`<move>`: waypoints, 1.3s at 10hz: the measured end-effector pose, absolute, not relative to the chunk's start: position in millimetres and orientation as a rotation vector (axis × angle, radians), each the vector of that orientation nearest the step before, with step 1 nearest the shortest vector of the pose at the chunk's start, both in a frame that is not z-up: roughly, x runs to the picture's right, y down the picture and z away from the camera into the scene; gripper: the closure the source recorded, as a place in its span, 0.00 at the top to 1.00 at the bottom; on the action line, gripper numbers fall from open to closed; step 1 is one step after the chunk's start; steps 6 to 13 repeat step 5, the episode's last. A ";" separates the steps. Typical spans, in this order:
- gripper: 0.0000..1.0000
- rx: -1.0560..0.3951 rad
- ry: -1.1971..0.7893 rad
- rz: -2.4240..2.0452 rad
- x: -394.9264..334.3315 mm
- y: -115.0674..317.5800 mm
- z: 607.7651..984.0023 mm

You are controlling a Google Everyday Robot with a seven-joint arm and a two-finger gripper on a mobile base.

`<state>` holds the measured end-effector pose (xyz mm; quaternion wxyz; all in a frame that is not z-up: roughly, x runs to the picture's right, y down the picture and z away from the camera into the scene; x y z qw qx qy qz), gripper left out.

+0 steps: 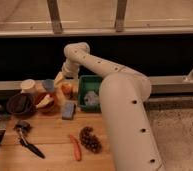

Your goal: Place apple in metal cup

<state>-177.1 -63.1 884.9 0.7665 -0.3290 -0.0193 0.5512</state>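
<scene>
The apple (pixel 66 89), small and yellow-orange, is at the back of the wooden table between a bluish-grey cup (pixel 48 85) and a green bin (pixel 83 102). My gripper (pixel 61 79) hangs at the end of the white arm, just above and left of the apple and very close to it; I cannot see whether it touches the fruit. A dull grey, lumpy object lies inside the green bin to the right of the apple.
A cream cup (pixel 27 86), a dark bowl (pixel 19 105) and a red bowl (pixel 45 101) with yellow pieces line the back left. A blue sponge (pixel 68 110), an orange carrot (pixel 75 147), a dark cluster (pixel 90 139) and a black-handled tool (pixel 27 142) lie nearer.
</scene>
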 end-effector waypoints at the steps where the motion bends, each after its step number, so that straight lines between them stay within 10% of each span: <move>1: 0.74 -0.691 -0.064 1.204 -174.4 -76.1 873.9; 13: 0.74 -0.679 -0.083 1.207 -174.5 -84.6 864.8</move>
